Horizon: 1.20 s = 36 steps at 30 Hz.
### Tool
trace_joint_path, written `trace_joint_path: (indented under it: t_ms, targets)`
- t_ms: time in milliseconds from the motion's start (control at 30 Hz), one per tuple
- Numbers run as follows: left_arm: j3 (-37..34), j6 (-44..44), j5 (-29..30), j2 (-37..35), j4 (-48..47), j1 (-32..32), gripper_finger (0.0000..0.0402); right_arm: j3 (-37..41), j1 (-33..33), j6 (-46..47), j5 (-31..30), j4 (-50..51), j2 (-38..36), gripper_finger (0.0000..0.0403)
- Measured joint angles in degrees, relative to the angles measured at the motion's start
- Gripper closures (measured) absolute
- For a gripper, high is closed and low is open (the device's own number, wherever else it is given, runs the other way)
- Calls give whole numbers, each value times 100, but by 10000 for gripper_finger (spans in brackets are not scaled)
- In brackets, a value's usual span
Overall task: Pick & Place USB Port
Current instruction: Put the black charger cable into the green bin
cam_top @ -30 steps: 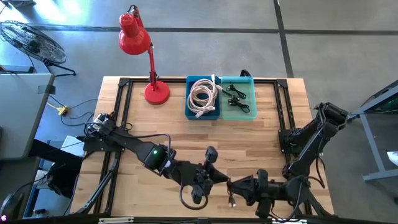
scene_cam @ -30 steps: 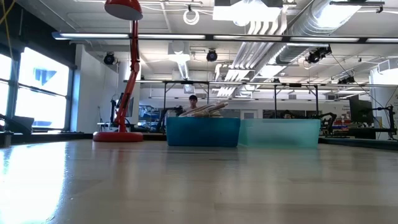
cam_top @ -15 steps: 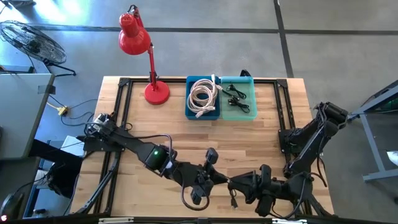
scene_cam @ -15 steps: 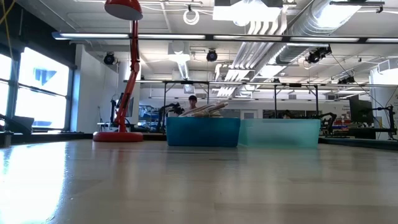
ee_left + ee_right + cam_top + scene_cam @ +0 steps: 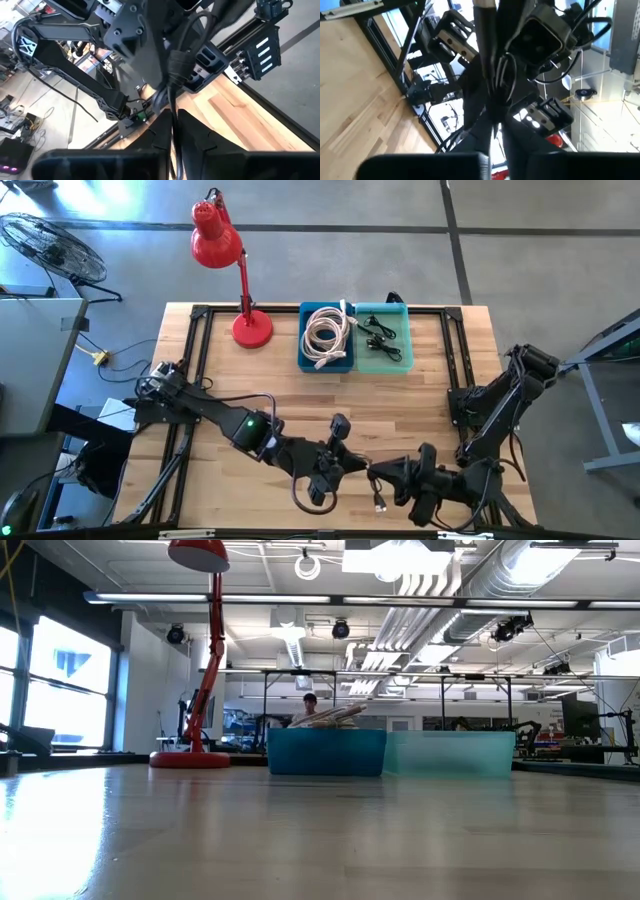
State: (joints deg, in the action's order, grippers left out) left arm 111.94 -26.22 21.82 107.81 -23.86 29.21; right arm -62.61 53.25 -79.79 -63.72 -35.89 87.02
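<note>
A black USB cable (image 5: 372, 478) is stretched between my two grippers near the table's front edge, in the middle. My left gripper (image 5: 347, 465) comes from the left and is shut on it. My right gripper (image 5: 383, 474) faces it from the right and is also shut on it. One loop of the arm's own hose hangs below the left gripper. A plug end (image 5: 380, 502) dangles below the right one. None of this shows in the low view. My left gripper pinches the thin black cable (image 5: 173, 126) between its two fingers. The fingers point level toward the table's right side and the cable runs on ahead to the other arm. The cable is clear of the table. My right gripper pinches the same cable (image 5: 493, 125) between its two fingers. It comes level from the table's right side and faces the left gripper at close range. The plug end hangs below the fingers.
A blue bin (image 5: 326, 337) with coiled white cables and a teal bin (image 5: 383, 337) with black cables stand side by side at the far edge. A red desk lamp (image 5: 232, 280) stands to their left. Black frame rails (image 5: 190, 380) run along both sides of the table.
The right arm has risen a little. The cable's dangling plug end has swung slightly to the right. The left gripper has kept its place.
</note>
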Motion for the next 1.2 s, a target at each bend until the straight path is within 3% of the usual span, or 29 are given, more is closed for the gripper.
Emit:
trace_joint_path:
  t_ms: [433,700,867,1033,1200]
  targets:
    - [-9,-6,288,4,82,4,351,0,146,427,-574,-55,-2,401]
    - [-9,-518,617,7,136,9,350,0,391,175,-616,-1035,-6,402]
    - [-9,-688,711,7,109,9,350,0,370,103,-595,-1122,-119,403]
    - [-9,-656,719,7,-269,7,350,0,59,-300,-546,-1290,-448,403]
    - [-9,-608,764,-16,-906,88,350,0,-774,-328,-567,-1293,-1091,403]
